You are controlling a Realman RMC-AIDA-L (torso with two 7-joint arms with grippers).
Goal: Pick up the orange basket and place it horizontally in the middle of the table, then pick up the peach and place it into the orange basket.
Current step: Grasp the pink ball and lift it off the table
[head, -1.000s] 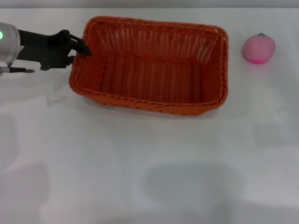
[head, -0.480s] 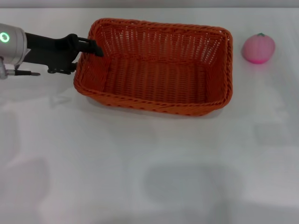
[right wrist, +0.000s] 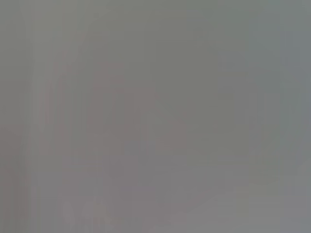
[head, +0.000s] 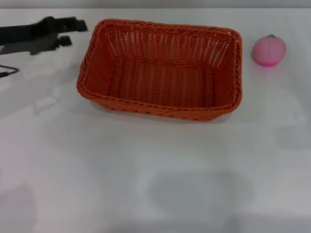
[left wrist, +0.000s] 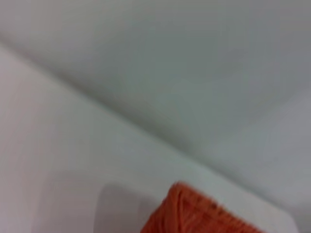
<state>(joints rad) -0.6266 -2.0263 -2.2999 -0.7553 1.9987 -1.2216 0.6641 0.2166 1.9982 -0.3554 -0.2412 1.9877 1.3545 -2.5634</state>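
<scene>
The orange basket (head: 160, 68) rests flat on the white table (head: 146, 170), its long side running left to right, at the far middle. In the left wrist view one corner of its rim (left wrist: 194, 213) shows. My left gripper (head: 77, 33) hovers at the far left, just clear of the basket's left rim, open and holding nothing. The pink peach (head: 268, 50) sits on the table to the right of the basket, apart from it. My right gripper is out of view; its wrist view shows only plain grey.
A thin dark part of the left arm shows at the left edge. White tabletop stretches from the basket to the near edge.
The left gripper let go of the basket's left rim and drew back up and to the left. Before that it nudged the basket slightly rightward. The peach stayed put.
</scene>
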